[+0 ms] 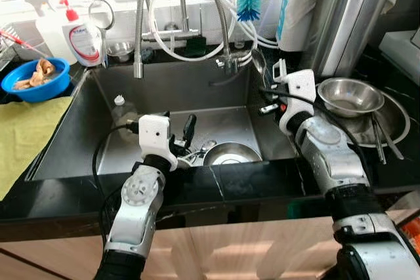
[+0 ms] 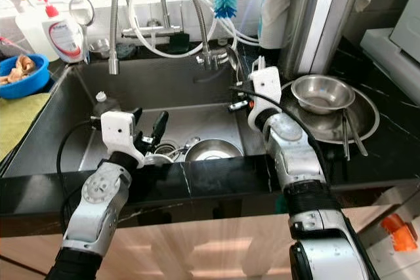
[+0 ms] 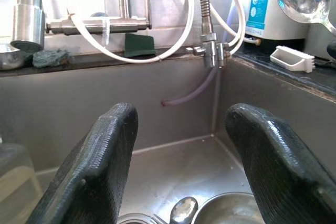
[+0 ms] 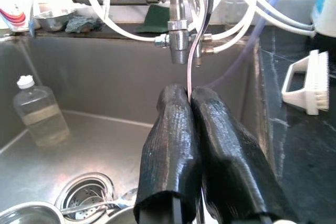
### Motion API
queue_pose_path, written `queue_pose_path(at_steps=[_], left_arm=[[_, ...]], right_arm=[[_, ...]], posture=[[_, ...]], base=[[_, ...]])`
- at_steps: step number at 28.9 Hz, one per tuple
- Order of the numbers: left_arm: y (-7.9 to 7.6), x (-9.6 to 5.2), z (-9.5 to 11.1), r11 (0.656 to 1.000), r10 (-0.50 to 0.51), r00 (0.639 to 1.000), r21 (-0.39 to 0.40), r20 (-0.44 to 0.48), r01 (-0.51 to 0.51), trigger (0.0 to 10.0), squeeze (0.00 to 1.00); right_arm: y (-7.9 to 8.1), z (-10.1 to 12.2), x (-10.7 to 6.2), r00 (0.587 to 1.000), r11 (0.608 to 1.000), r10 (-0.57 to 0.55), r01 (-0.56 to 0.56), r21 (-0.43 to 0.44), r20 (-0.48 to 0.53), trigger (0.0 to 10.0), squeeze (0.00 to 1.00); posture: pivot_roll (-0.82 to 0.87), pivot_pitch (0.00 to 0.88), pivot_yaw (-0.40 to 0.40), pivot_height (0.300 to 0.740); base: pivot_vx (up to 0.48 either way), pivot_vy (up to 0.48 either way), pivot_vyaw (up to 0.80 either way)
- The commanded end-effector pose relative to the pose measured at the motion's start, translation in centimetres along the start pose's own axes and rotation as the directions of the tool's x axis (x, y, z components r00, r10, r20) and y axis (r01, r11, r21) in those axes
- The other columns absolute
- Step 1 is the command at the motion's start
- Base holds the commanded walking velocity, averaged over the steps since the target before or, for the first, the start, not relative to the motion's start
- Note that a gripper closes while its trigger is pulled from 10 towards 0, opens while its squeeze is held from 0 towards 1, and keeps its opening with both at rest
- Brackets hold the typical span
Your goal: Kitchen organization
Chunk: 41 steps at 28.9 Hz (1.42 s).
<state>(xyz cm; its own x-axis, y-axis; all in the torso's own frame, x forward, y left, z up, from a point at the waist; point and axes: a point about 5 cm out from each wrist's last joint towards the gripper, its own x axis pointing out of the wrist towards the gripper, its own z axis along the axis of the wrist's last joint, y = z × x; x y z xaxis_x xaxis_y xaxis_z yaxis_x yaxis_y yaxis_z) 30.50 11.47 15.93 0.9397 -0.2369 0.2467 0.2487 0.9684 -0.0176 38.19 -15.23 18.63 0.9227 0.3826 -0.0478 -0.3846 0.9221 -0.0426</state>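
Note:
Above the near side of the steel sink [image 1: 164,86] my left gripper [image 3: 181,124] hangs open, nothing between its fingers. Just beyond and below it, on the sink floor, lie a steel bowl [image 1: 231,154] and a spoon [image 3: 184,209]. My right gripper [image 4: 191,95] is at the sink's right wall and is shut on the thin handle of a steel ladle [image 2: 234,57]. The ladle stands upright, bowl end up, near the tap valve [image 4: 178,38]. A small clear bottle [image 4: 39,111] with a white cap stands at the sink's far left.
On the right counter a steel bowl [image 1: 349,95] sits in a steel plate [image 1: 397,119], behind it a tall steel canister [image 1: 348,18]. A white scrub brush [image 4: 310,82] lies by the sink edge. On the left are a blue bowl [image 1: 36,77], a soap bottle [image 1: 82,37] and a yellow cloth [image 1: 26,129].

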Motion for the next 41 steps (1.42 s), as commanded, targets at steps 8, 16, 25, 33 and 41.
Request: queue_pose_path(at_steps=[8,16,25,33,41], left_arm=[[0.6,0.0,0.0,1.0,0.03,1.0,0.007,0.003,-0.03,10.0,0.0],[0.8,-0.1,0.0,0.999,0.044,0.999,0.006,0.003,-0.044,10.0,0.0],[0.7,-0.1,0.0,0.999,0.05,0.999,0.001,0.002,-0.05,10.0,0.0],[0.7,-0.2,0.0,0.999,0.05,0.999,0.0,0.001,-0.05,10.0,0.0],[0.6,-0.3,0.0,0.999,0.048,0.999,-0.002,0.0,-0.048,10.0,0.0]], right_arm=[[0.2,1.6,1.4,0.997,0.997,0.069,-0.068,-0.021,0.035,10.0,0.0],[0.1,-0.3,1.8,0.991,0.993,0.099,-0.103,-0.049,-0.086,10.0,0.0],[-0.3,-2.0,1.7,0.977,0.986,0.078,-0.105,-0.129,-0.2,10.0,0.0],[-0.3,-1.6,1.9,0.98,0.985,0.062,-0.091,-0.145,-0.19,10.0,0.98],[-0.2,-1.5,2.0,0.982,0.988,0.058,-0.082,-0.132,-0.181,10.0,1.0]], posture=[[-0.12,0.0,0.048,0.74],[-0.11,0.0,0.041,0.74],[-0.12,0.0,0.039,0.74],[-0.12,0.0,0.038,0.74],[-0.11,0.0,0.036,0.74]], base=[[0.0,0.0,0.0],[0.0,0.0,0.0],[0.0,0.0,0.0],[0.0,0.0,0.0],[0.0,0.0,0.0]])
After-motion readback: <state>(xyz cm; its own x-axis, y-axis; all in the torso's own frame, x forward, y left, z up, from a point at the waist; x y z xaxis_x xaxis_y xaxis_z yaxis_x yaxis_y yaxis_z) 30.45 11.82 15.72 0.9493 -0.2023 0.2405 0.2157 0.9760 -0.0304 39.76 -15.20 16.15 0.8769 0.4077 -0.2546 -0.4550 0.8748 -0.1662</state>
